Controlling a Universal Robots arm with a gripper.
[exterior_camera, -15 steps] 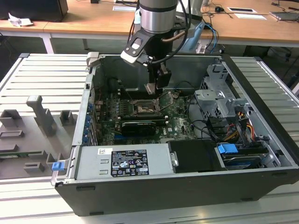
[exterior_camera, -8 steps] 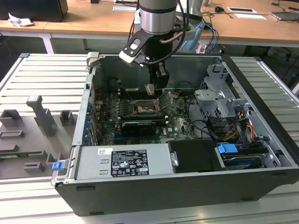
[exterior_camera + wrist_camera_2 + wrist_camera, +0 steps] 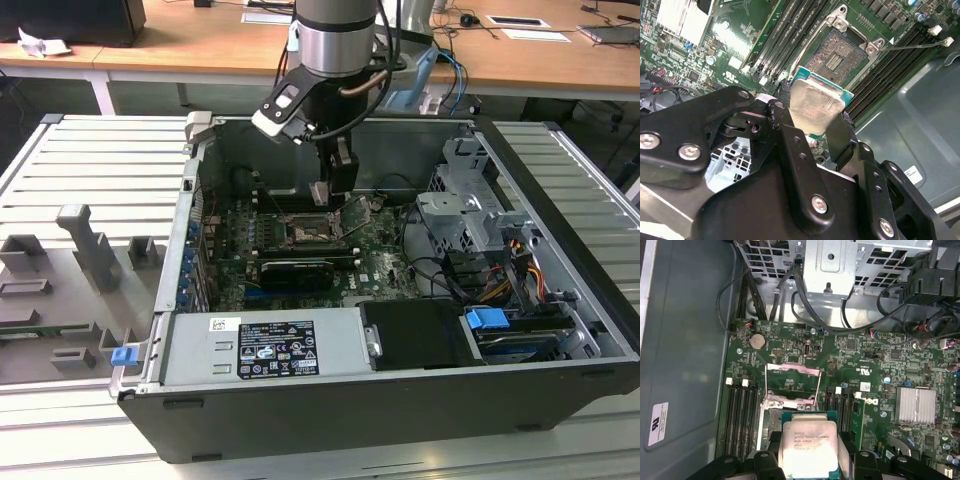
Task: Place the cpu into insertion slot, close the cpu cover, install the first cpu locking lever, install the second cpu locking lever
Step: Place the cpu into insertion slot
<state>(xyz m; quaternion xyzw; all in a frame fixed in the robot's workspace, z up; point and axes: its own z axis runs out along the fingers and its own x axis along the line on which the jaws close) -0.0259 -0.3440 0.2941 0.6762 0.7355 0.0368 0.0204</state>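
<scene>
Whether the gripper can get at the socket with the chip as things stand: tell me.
Probably yes. The gripper holds the chip close over the socket, which lies bare; the cover stands open and nothing shows between chip and socket.

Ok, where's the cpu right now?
The cpu is clamped in the gripper, just above the empty insertion slot on the green motherboard, not yet seated; in the exterior view that is near the middle of the open case.

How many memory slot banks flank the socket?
2: a memory bank on one side of the insertion slot, a second bank on the other. The gripper holding the cpu may hide parts.
</scene>
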